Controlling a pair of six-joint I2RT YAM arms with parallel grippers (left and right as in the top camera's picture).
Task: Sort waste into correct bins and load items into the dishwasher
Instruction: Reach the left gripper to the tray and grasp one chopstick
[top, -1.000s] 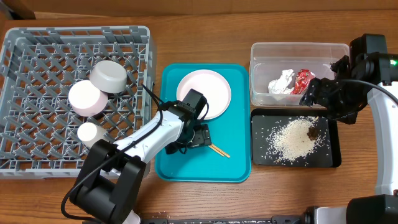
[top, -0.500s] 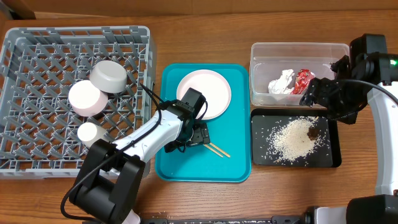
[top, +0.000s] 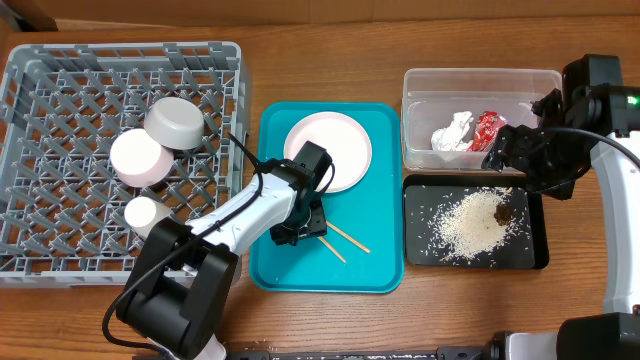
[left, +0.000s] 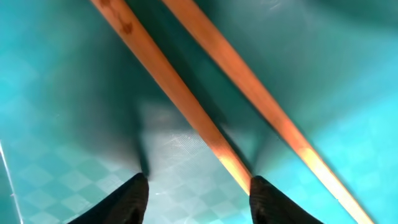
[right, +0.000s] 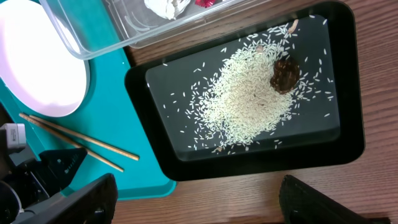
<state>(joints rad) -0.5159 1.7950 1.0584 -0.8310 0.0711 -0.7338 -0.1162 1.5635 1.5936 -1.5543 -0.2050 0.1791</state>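
Two chopsticks (left: 171, 90) on teal tray (top: 375, 265)

Orange-brown chopsticks (left: 249, 87), one dark-spotted, show against a teal tray (left: 62, 168) with a faint checked texture.

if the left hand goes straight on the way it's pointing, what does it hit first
The left hand points down at the teal tray. It would likely meet the wooden chopstick lying between its open fingers first, then the tray beneath. Depth is unclear.
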